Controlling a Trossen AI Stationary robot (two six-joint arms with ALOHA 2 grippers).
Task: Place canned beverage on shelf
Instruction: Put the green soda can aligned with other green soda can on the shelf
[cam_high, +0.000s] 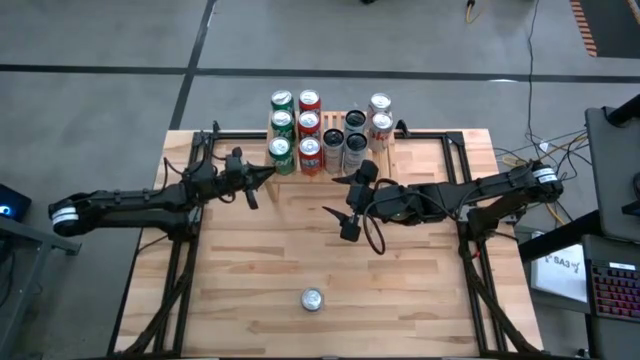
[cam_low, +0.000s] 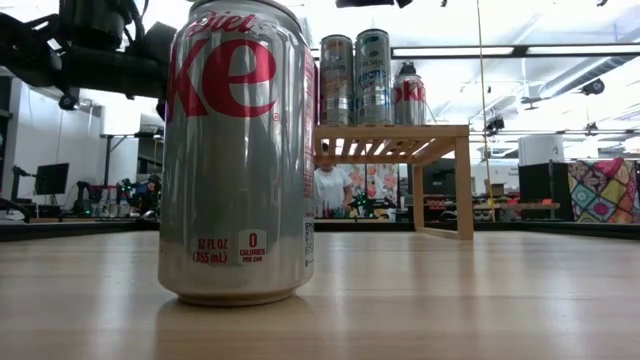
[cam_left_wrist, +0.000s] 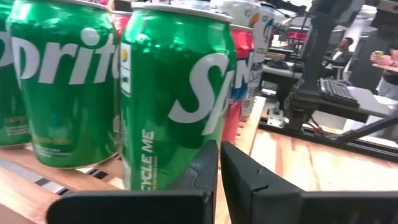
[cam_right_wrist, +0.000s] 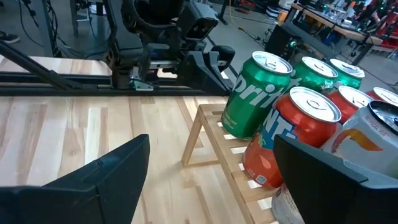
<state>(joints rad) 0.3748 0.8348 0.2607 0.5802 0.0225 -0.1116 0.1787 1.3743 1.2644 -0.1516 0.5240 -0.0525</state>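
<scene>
Beside the shelf (cam_high: 325, 150), the left tool (cam_high: 262, 177) is pressed together, touching no can.

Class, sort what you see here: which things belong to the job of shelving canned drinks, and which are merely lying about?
Belong to the job:
- shelf
- Diet Coke can alone on the table
- cans already on the shelf
- left end effector, shut, beside the shelf
- right end effector, open

Lying about:
- keyboard
- cables on the floor
</scene>
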